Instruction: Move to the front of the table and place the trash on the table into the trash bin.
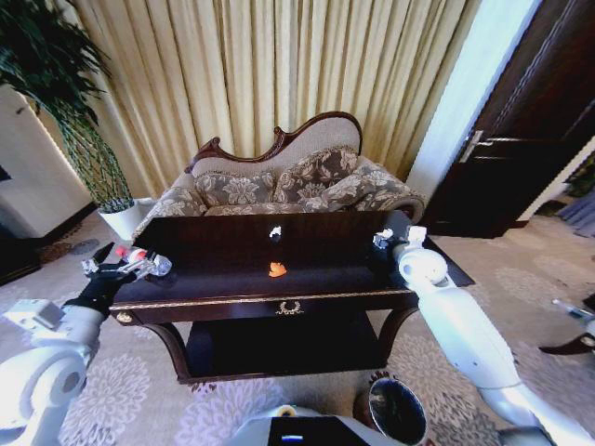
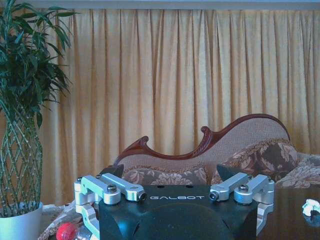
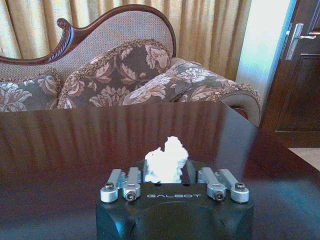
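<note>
head view: bottle (image 1: 141, 260) beside left gripper (image 1: 116, 267).

Floral sofa (image 1: 279, 181) w/ cushions, gold curtains (image 1: 260, 65) behind, potted plant (image 1: 70, 111) at left, dark door (image 1: 521, 121) at right

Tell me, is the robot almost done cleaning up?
Not yet. Nothing shows inside the trash bin. The left hand is at the bottle; the right hand grips a white wad. An orange scrap and a white scrap remain on the table.
</note>
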Robot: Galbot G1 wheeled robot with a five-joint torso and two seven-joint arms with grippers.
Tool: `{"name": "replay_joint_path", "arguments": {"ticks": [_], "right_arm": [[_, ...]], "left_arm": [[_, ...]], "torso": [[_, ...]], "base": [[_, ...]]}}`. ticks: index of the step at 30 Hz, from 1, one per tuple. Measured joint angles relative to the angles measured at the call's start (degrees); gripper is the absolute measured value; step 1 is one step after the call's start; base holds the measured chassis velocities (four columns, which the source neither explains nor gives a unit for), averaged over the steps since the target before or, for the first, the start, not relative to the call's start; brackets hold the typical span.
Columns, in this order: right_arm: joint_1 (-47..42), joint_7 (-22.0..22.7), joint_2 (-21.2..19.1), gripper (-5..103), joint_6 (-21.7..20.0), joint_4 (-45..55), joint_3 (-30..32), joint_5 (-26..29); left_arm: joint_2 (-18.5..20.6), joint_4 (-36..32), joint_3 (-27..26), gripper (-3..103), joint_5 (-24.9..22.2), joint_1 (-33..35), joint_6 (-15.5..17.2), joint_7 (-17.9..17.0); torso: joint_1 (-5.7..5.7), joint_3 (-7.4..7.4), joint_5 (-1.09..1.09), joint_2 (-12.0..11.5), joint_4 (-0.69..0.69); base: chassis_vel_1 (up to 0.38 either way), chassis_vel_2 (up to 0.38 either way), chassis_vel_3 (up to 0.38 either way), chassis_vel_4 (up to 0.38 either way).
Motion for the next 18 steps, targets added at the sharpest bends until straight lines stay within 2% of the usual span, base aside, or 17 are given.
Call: {"name": "replay_joint_path", "arguments": {"ticks": [2,3,6,11,12,18], "right_arm": [[-0.14,-0.03,-0.16,36,0.11,0.11,0.08,-0.03],[-0.14,-0.03,-0.16,36,0.11,0.11,0.08,-0.03],[-0.43,-0.14,-0.47,20,0.23,0.57,0.16,-0.02],[-1.0,-0.24,-0.59,9,0.44,0.97,0.33,-0.02],[-1.43,-0.36,-0.68,2,0.52,1.21,0.54,-0.04],[-2.69,-0.56,-1.13,0,0.95,2.1,1.38,-0.06]], "left_arm": [[0.01,0.01,-0.01,100,-0.13,-0.03,-0.09,0.02],[0.01,0.01,-0.01,100,-0.13,-0.03,-0.09,0.02],[0.05,0.01,-0.14,100,-0.33,-0.12,-0.27,0.03],[-0.03,0.01,-0.19,100,-0.37,-0.08,-0.42,0.04],[-0.07,0.01,-0.2,100,-0.39,-0.05,-0.5,0.05],[-0.12,-0.02,-0.16,100,-0.4,-0.05,-0.64,0.1]], "torso": [[0.0,0.0,0.0,0.0,0.0],[0.0,0.0,0.0,0.0,0.0],[0.0,0.0,0.0,0.0,0.0],[0.0,0.0,0.0,0.0,0.0],[0.0,0.0,0.0,0.0,0.0],[0.0,0.0,0.0,0.0,0.0]], "base": [[0.0,0.0,0.0,0.0],[0.0,0.0,0.0,0.0],[0.0,0.0,0.0,0.0],[0.0,0.0,0.0,0.0],[0.0,0.0,0.0,0.0],[0.0,0.0,0.0,0.0]]}}
